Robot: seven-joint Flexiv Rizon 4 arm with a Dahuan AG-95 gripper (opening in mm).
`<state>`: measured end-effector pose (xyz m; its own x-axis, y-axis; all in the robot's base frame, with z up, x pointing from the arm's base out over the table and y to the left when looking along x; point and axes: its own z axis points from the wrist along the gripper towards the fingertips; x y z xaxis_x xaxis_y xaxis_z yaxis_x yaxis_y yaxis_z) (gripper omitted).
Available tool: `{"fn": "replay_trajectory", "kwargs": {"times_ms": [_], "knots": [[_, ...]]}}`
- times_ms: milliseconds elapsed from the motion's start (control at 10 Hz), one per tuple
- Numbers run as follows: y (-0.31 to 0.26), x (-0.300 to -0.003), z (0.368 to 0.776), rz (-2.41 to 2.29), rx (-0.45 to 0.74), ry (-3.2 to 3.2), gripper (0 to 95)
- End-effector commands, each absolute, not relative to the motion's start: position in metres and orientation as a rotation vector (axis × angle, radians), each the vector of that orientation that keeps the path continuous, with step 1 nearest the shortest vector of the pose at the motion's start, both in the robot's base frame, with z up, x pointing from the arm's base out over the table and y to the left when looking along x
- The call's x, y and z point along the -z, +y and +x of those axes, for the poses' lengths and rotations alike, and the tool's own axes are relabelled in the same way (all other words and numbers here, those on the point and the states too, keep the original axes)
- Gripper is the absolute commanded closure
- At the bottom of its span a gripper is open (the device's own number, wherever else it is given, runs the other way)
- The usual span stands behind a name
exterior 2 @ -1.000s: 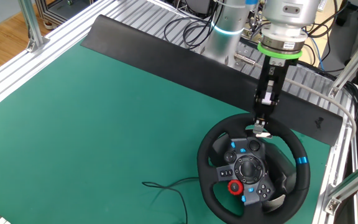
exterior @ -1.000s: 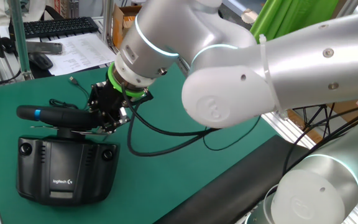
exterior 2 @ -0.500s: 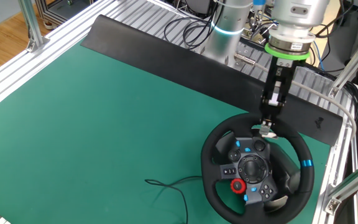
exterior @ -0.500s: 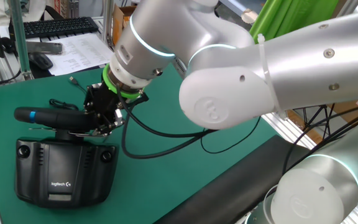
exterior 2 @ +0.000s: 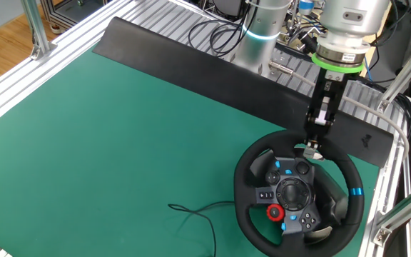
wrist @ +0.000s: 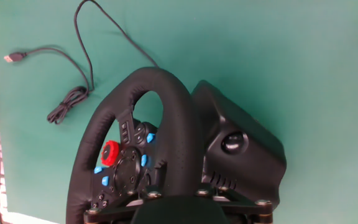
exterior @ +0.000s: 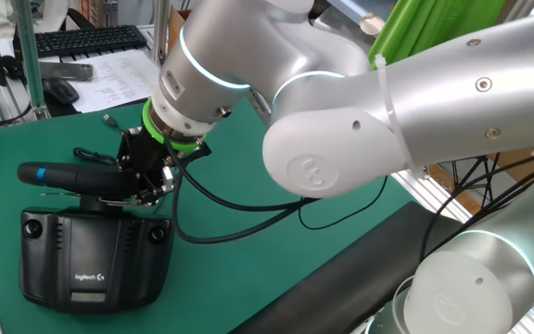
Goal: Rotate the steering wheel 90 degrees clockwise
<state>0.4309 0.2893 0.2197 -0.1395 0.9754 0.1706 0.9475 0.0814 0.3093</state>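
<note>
The steering wheel (exterior: 77, 174) shows edge-on in one fixed view as a black padded bar with a blue stripe, joined to its black base (exterior: 86, 260). The other fixed view shows its face, with the rim (exterior 2: 243, 210), blue buttons and a red knob. My gripper (exterior 2: 312, 148) is shut on the far part of the rim, left of the blue stripe (exterior 2: 357, 191). It also shows in the first fixed view (exterior: 146, 181). In the hand view the rim (wrist: 176, 124) runs down between the fingers of my gripper (wrist: 173, 194), with the base (wrist: 247, 149) to its right.
The wheel's loose USB cable (wrist: 73, 99) lies on the green mat near the wheel and also shows in the other fixed view (exterior 2: 198, 210). A keyboard (exterior: 86, 39), a mouse (exterior: 60, 90) and papers (exterior: 119, 74) lie beyond the mat. Aluminium frame posts (exterior 2: 394, 93) stand close to the wheel.
My gripper has moved along with the rim, left in one fixed view and right in the other. The blue stripe has shifted further round and down. The wheel unit has slid slightly with it.
</note>
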Motion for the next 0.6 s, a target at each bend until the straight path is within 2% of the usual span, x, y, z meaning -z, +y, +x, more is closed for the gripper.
{"fn": "replay_trajectory", "kwargs": {"times_ms": [100, 600], "knots": [[0.293, -0.219, 0.429, 2.011, -0.536, 2.249, 95.0], [0.310, -0.216, 0.425, 2.030, -0.531, 2.232, 95.0]]}}
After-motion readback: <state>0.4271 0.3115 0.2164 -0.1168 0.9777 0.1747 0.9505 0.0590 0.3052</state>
